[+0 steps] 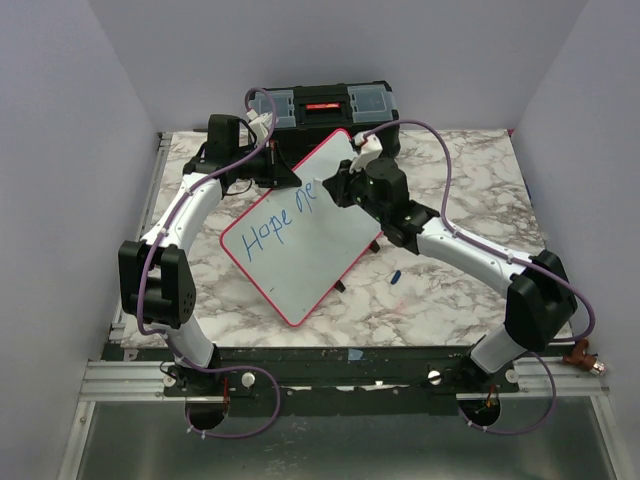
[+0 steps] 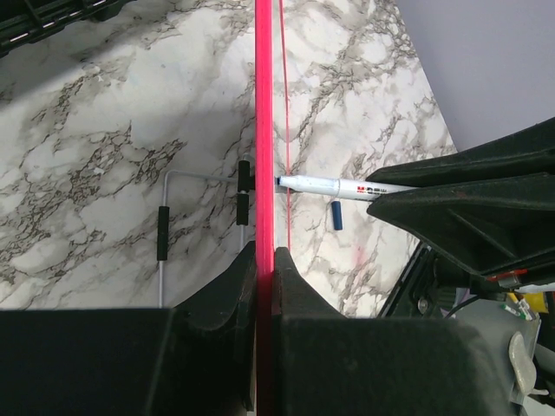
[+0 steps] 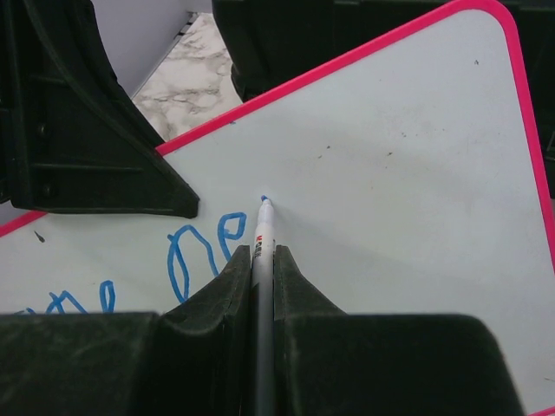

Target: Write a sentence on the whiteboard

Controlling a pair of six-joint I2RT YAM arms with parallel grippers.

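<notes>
Currently: both grippers clamped, marker tip on the whiteboard

Quick rundown, top view first. The whiteboard [image 1: 300,240] sits mid-table on the marble table [image 1: 450,290], turned so its corners point roughly to 12, 3, 6 and 9 o'clock, and propped up off the surface rather than lying flat. The black toolbox [image 1: 320,105] is just behind it at 12 o'clock, against the back wall.

The left gripper [image 2: 264,256] is closed tight on the board's red-pink frame, at the 11 o'clock edge in the top view. Its wrist view shows the frame edge-on, pinched between both fingers. At 9 o'clock of the frame in that view is the wire stand [image 2: 162,234] with black sleeves, behind the board.

The right gripper [image 3: 263,256] is at about 1 o'clock of the board's centre, jaws closed on a white marker [image 3: 263,225] with almost no gap. The marker's blue tip touches the white face.

Blue writing [image 1: 270,232] reads "Hope" at the board's 9 o'clock side. A second word has a couple of looped letters just at 8 o'clock of the tip, possibly "pe" or "ne"; part is hidden by the gripper, so not readable.

A small blue cap [image 1: 394,276] lies on the table at 4 o'clock of the board, apart from it
</notes>
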